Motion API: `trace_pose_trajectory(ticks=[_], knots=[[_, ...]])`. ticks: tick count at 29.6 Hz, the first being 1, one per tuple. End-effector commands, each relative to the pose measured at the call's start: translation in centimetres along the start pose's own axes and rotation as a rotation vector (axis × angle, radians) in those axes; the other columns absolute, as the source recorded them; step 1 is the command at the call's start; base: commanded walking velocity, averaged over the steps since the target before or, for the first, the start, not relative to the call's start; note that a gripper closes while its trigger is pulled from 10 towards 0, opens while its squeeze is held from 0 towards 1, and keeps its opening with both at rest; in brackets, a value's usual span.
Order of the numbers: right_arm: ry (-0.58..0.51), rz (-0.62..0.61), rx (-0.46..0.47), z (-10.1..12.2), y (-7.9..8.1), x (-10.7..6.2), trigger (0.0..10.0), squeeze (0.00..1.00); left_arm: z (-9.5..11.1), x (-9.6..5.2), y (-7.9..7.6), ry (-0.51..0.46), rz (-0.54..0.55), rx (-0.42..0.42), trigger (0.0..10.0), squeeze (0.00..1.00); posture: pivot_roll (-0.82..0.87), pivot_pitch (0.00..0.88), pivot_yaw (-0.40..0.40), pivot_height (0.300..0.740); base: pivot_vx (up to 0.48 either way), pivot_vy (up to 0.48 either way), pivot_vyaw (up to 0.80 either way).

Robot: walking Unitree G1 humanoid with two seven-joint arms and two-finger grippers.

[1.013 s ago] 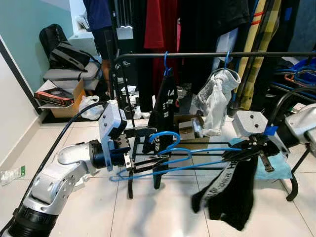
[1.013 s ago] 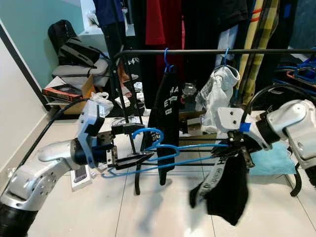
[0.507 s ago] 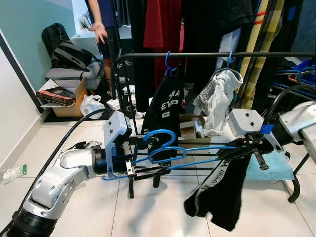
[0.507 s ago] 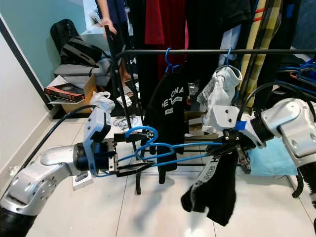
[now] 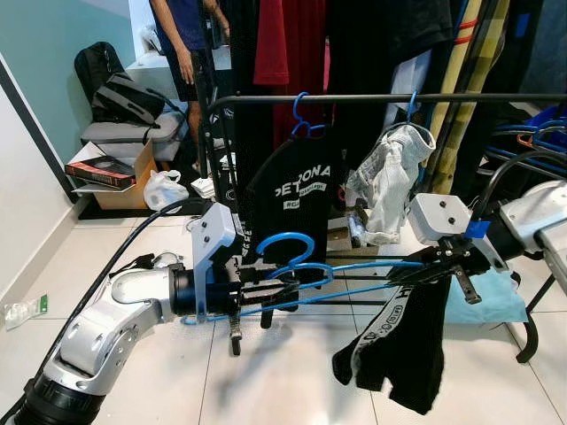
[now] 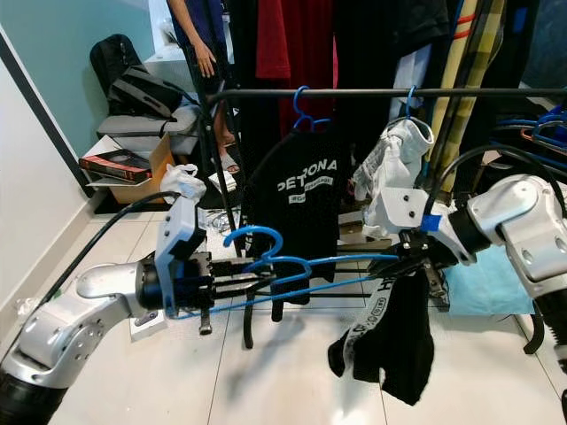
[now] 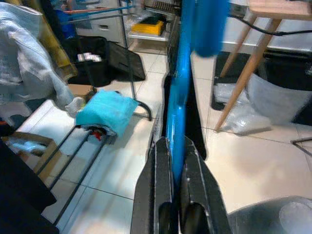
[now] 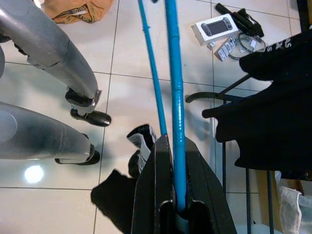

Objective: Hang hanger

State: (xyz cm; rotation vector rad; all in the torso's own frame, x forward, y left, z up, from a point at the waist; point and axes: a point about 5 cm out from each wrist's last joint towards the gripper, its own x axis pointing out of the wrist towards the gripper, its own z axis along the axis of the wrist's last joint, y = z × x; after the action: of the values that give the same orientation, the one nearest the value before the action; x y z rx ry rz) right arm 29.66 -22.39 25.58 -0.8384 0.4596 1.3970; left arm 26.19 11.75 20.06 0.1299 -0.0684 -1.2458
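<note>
Head views: the blue plastic hanger lies level between both arms, below the black rail it should hang on. The left gripper clamps it near the hook, the right gripper one end, where a black garment droops.

Left wrist: the fingers pinch the thin bar.

Right wrist: the fingers close on the bar too. It looks light, slick and springy; the garment probably weights one side, so hold near the hook.

Bright, even light; blurred wrist foreground
</note>
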Motion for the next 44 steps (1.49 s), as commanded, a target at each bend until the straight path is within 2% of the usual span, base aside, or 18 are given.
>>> trace_pose_trajectory(ticks=[1, 8, 12, 13, 15, 16, 17, 18, 22, 24, 29, 32, 35, 37, 40, 41, 42, 44], knots=[[-0.027, 0.007, -0.041, 1.1, -0.1, 0.0, 0.0, 0.0, -0.4, 0.0, 0.0, 0.031, -0.007, -0.001, 0.0, 0.0, -0.12, 0.0, 0.035, 0.74, 0.0, 0.0, 0.0], [-0.042, 0.01, -0.052, 1.3, -0.2, 0.2, 0.0, 0.0, -0.4, -0.1, -0.3, 0.026, -0.021, 0.003, 0.0, 0.0, -0.11, 0.0, 0.026, 0.74, 0.0, 0.0, 0.0], [-0.054, 0.003, -0.059, 1.4, -0.3, 0.3, 0.0, 0.0, 0.1, 0.0, -0.4, -0.031, -0.019, -0.005, 0.0, 0.0, -0.11, 0.0, 0.023, 0.74, 0.0, 0.0, 0.0], [-0.059, -0.003, -0.061, 1.5, -0.4, 0.3, 10.0, 0.07, 0.3, 0.0, -0.5, -0.053, -0.019, -0.01, 0.0, 0.0, -0.11, 0.0, 0.023, 0.74, 0.0, 0.0, 0.0], [-0.059, -0.003, -0.061, 1.5, -0.4, 0.3, 10.0, 0.07, 0.3, 0.0, -0.5, -0.053, -0.019, -0.01, 0.0, 0.0, -0.11, 0.0, 0.023, 0.74, 0.0, 0.0, 0.0], [-0.075, -0.015, -0.063, 1.6, -0.5, 0.2, 10.0, 0.67, 0.5, 0.1, -0.5, -0.079, -0.02, -0.019, 0.0, 0.0, -0.11, 0.0, 0.022, 0.74, 0.0, 0.0, 0.0], [-0.097, -0.027, -0.066, 1.9, -0.7, 0.2, 10.0, 1.0, 0.7, 0.2, -0.6, -0.095, -0.021, -0.023, 0.0, 0.0, -0.11, 0.0, 0.022, 0.74, 0.0, 0.0, 0.0], [-0.116, -0.033, -0.067, 2.1, -0.8, 0.1, 10.0, 1.0, 0.8, 0.2, -0.6, -0.105, -0.023, -0.024, 0.0, 0.0, -0.11, 0.0, 0.023, 0.74, 0.0, 0.0, 0.0], [-0.138, -0.041, -0.068, 2.3, -0.9, -0.1, 10.0, 1.0, 0.8, 0.2, -0.6, -0.114, -0.022, -0.026, 0.0, 0.0, -0.11, 0.0, 0.023, 0.74, 0.0, 0.0, 0.0], [-0.234, -0.075, -0.058, 3.1, -1.3, -0.8, 10.0, 1.0, 1.1, 0.2, -0.5, -0.141, -0.016, -0.033, 0.0, 0.0, -0.12, 0.0, 0.024, 0.74, 0.0, 0.0, 0.0], [-0.328, -0.128, -0.048, 3.7, -1.7, -2.2, 10.0, 1.0, 1.3, 0.0, -0.4, -0.159, -0.011, -0.037, 0.0, 0.0, -0.12, 0.0, 0.022, 0.74, 0.0, 0.0, 0.0], [-0.42, -0.205, -0.008, 3.6, -2.1, -4.5, 10.0, 1.0, 1.4, -0.4, -0.2, -0.165, 0.0, -0.031, 0.0, 0.0, -0.11, 0.0, 0.016, 0.74, 0.0, 0.0, 0.0], [-0.444, -0.224, 0.01, 3.4, -2.0, -5.3, 10.0, 1.0, 1.5, -0.5, -0.1, -0.167, 0.006, -0.027, 0.0, 0.0, -0.11, 0.0, 0.014, 0.74, 0.0, 0.0, 0.0], [-0.466, -0.276, 0.061, 2.3, -1.4, -7.2, 10.0, 1.0, 2.1, -1.1, 0.1, -0.189, 0.02, -0.015, 0.0, 0.0, -0.12, 0.0, 0.013, 0.74, 0.0, 0.0, 0.0], [-0.473, -0.294, 0.107, 1.3, -0.6, -8.3, 10.0, 1.0, 2.6, -1.5, 0.3, -0.205, 0.028, -0.003, 0.0, 0.0, -0.12, 0.0, 0.012, 0.74, 0.0, 0.0, 0.0], [-0.479, -0.294, 0.131, 0.8, -0.3, -8.7, 10.0, 0.84, 2.9, -1.7, 0.4, -0.21, 0.032, 0.003, 0.0, 0.0, -0.12, 0.0, 0.012, 0.74, 0.0, 0.0, 0.0], [-0.501, -0.294, 0.167, 0.3, 0.2, -9.1, 10.0, 0.0, 3.2, -1.9, 0.5, -0.219, 0.038, 0.011, 0.0, 0.0, -0.12, 0.0, 0.013, 0.74, 0.0, 0.0, 0.0], [-0.501, -0.294, 0.167, 0.3, 0.2, -9.1, 10.0, 0.0, 3.2, -1.9, 0.5, -0.219, 0.038, 0.011, 0.0, 0.0, -0.12, 0.0, 0.013, 0.74, 0.0, 0.0, 0.0]])
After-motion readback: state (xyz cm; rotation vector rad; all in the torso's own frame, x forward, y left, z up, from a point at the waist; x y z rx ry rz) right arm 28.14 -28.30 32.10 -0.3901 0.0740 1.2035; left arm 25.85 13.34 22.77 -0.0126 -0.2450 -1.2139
